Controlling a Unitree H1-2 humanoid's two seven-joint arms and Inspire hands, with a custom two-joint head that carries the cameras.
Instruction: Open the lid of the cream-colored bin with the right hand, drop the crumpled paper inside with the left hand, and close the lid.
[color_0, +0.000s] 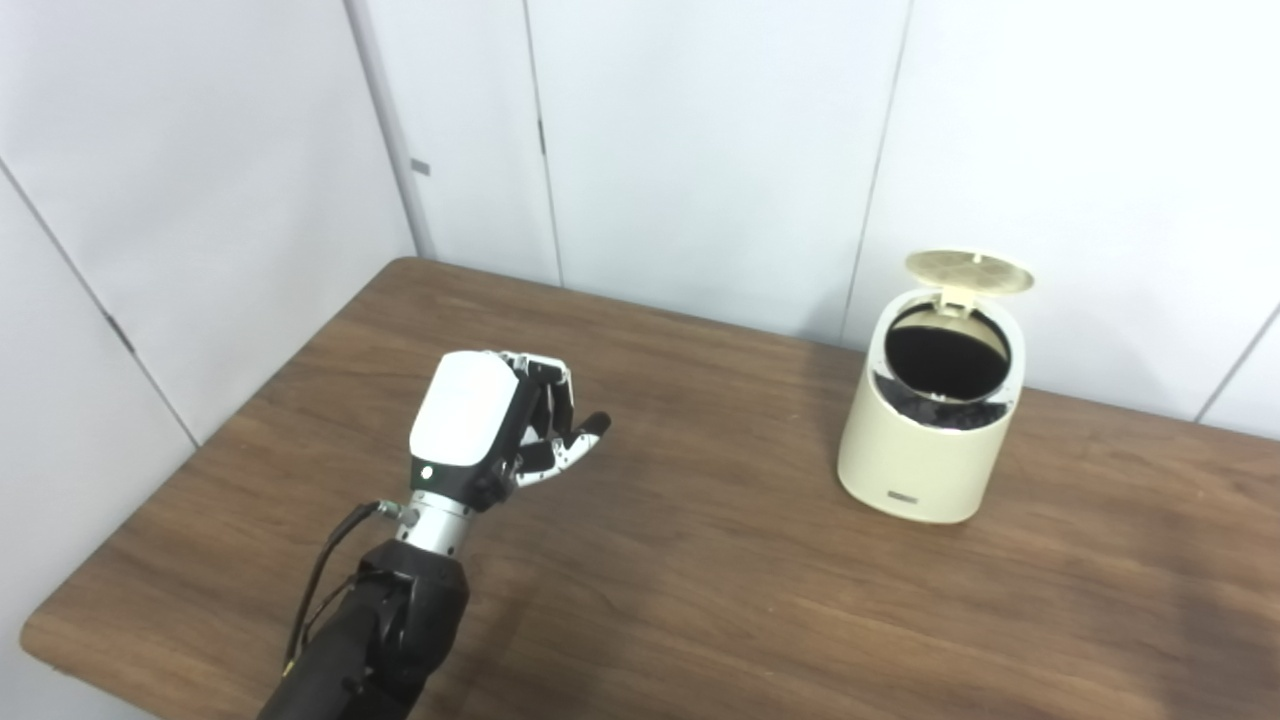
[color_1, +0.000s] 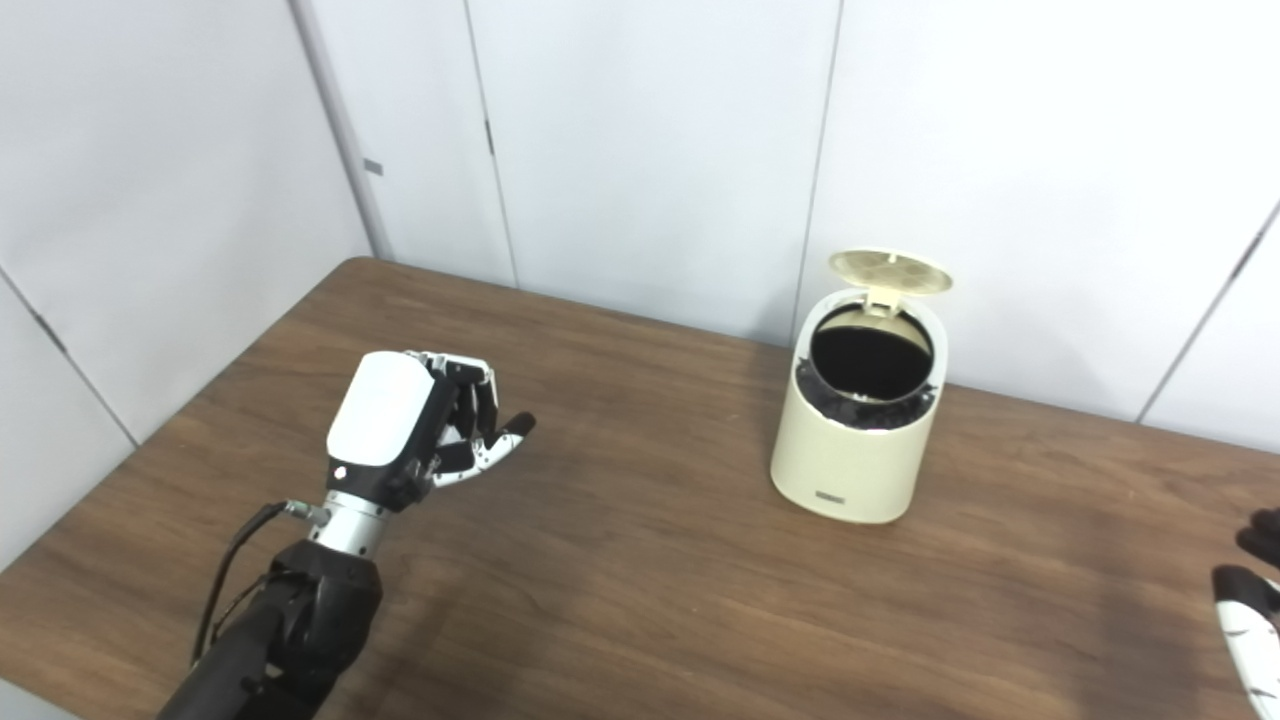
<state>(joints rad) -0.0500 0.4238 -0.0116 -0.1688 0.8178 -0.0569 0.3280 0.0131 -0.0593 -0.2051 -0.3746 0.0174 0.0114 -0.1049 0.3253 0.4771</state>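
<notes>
Bin (color_0: 925, 420) lid (color_0: 968, 270) was already up, left robot hand (color_0: 500, 425) held the crumpled paper in curled fingers; the right robot hand's (color_1: 1250, 610) state was unclear. Closing looked next.

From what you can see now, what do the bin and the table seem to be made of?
The cream-colored bin looks like smooth plastic with a matte to satin finish: even colour, rounded moulded edges, soft highlights. Its raised lid shows moulded ribs underneath, which also suggests plastic. The table has a brown wood-grain surface with a slight sheen; whether it is solid wood or a laminate cannot be told.
</notes>
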